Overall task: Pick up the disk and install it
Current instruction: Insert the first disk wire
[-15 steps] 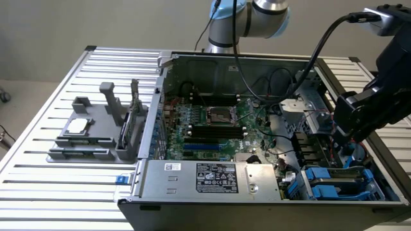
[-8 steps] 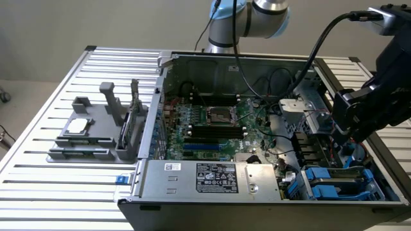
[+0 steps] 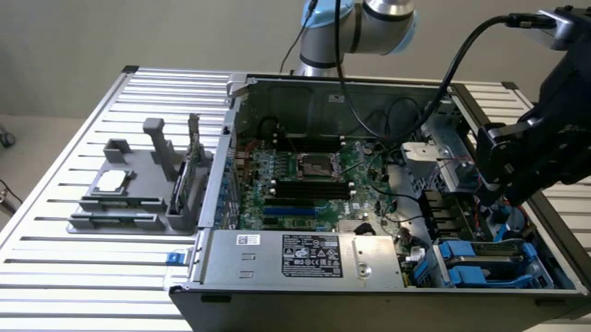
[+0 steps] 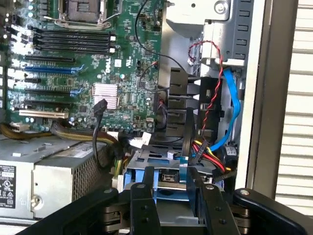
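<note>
The black two-finger gripper (image 3: 499, 196) (image 4: 170, 172) hangs over the drive bay corner of the open black computer case (image 3: 369, 304), at the exterior view's right. Its jaws are released, spread apart and empty. The silver-grey disk in its bright blue plastic carrier (image 3: 485, 259) (image 4: 146, 160) lies flat in the bay directly below the gripper, apart from it, beside the silver power supply box (image 3: 305, 256). The case rests on the slatted metal worktop (image 3: 83, 277).
</note>
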### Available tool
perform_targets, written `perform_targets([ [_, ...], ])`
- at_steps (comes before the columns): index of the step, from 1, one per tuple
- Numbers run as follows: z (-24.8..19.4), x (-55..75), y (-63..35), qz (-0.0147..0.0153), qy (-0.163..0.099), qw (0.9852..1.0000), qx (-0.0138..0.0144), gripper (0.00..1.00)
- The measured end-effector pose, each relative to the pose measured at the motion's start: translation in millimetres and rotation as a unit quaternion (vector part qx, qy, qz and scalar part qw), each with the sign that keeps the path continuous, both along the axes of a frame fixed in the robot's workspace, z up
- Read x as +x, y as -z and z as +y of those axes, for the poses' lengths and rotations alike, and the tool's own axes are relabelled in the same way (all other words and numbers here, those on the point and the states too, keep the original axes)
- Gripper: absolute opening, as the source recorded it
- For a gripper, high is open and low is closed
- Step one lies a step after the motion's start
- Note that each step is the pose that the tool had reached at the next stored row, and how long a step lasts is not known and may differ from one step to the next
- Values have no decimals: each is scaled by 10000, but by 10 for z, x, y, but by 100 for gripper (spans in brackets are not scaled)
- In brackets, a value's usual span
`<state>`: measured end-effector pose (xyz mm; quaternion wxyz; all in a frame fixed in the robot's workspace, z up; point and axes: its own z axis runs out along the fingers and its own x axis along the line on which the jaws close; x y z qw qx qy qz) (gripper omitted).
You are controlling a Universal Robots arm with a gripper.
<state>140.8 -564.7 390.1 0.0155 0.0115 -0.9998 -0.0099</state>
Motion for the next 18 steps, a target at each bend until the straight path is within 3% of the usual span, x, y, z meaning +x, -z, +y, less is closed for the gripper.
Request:
perform_targets([
  [7,0,0,2,0,528,9986,14,40],
  [18,3,7,3,-1,1180,9930,16,40],
])
